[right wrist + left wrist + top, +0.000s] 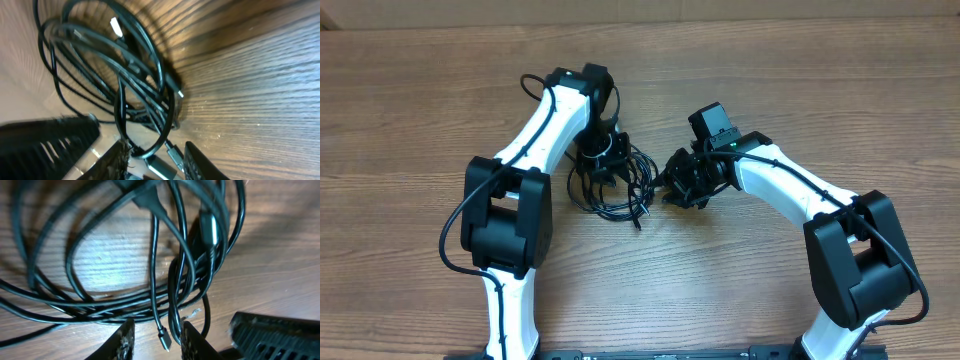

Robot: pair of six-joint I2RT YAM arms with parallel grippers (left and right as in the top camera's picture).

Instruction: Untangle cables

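The cables (617, 186) lie as one tangled bundle of thin black loops on the wooden table between my two arms. My left gripper (604, 166) hangs over the bundle's upper left part. In the left wrist view its jaws (157, 342) stand apart; a loose plug end (164, 341) and a strand loop (175, 305) lie between them, unclamped. My right gripper (670, 187) sits at the bundle's right edge. In the right wrist view its jaws (157, 162) are apart around a cable loop (145, 145) and silver plugs (165, 167).
The wooden table (420, 120) stretches around the bundle on all sides. The two grippers are close together: the right one's dark ribbed body (275, 335) shows in the left wrist view, and the left one's ribbed body (45, 140) shows in the right wrist view.
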